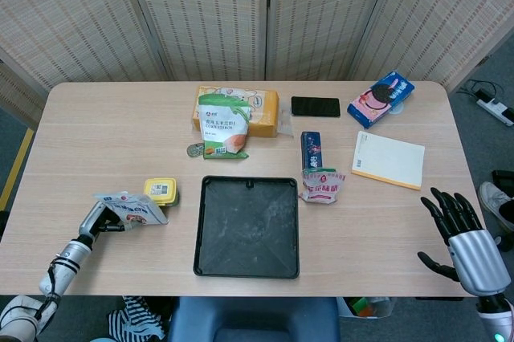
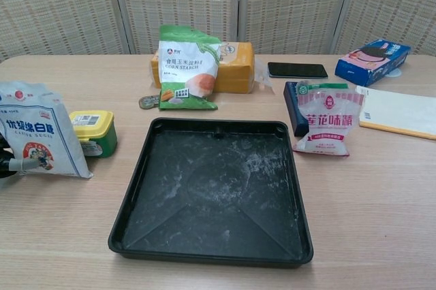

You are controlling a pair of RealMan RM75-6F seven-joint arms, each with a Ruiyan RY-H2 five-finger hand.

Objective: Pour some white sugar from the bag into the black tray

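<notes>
The white sugar bag point(image 1: 128, 208) stands upright near the table's front left; the chest view shows its blue lettering point(image 2: 39, 130). My left hand point(image 1: 98, 220) grips its left side, with a fingertip point(image 2: 20, 165) lying across the bag's front. To the right of the bag lies the black tray point(image 1: 246, 181), flat at the front centre, its floor dusted with white powder. My right hand point(image 1: 460, 232) hangs off the table's front right corner with fingers spread, holding nothing.
A yellow-lidded green tub point(image 2: 92, 132) stands between bag and tray. A corn starch bag point(image 2: 185, 69) leans on a yellow box point(image 1: 261, 111) behind the tray. At the right are a pink-white bag point(image 2: 327, 120), a phone point(image 1: 315, 106), a notebook point(image 1: 389, 159) and a blue cookie box point(image 1: 381, 99).
</notes>
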